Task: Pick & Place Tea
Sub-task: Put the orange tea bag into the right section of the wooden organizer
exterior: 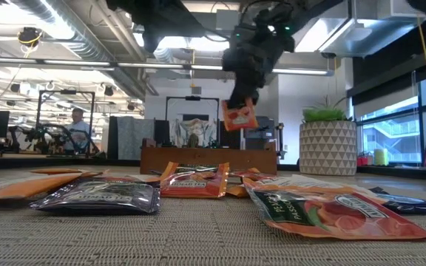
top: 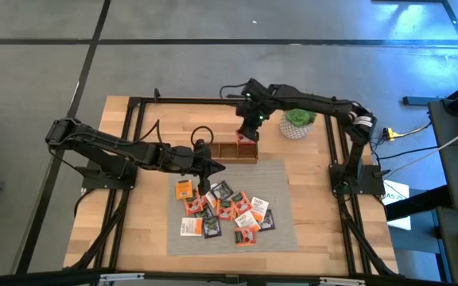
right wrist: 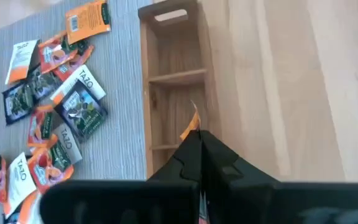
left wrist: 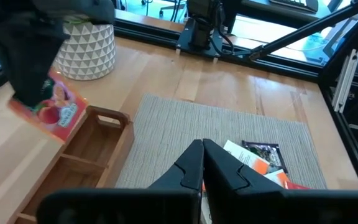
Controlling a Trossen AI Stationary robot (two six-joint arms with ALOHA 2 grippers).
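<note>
You are looking at a wooden surface (top: 316, 199) with a grey woven mat (top: 281, 187) laid across its near middle. At the mat's far edge sits a brown wooden tray (top: 230, 151) with three compartments, and to its right, farther back, a white patterned pot with a green plant (top: 296, 123).

Your left arm reaches in from the left, high over the mat. Its left gripper (top: 217, 168) hangs well above the far-left part of the mat, near the left end of the tray, and its jaws are pressed together with nothing between them; the left wrist view shows the two fingers (left wrist: 194, 165) touching.

Your right arm comes in from the far right, and the right gripper (top: 250, 129) hangs above the right end of the tray. Its jaws are pinched tight on one orange tea sachet (exterior: 239, 115), which hangs tilted in the air over the tray, clear of the wood in the low view.

The rest of the tea (top: 227, 210) lies scattered flat on the mat, near the tray and toward you: orange, black and white sachets, some overlapping, with one orange sachet (top: 184, 189) at the left edge of the pile.
</note>
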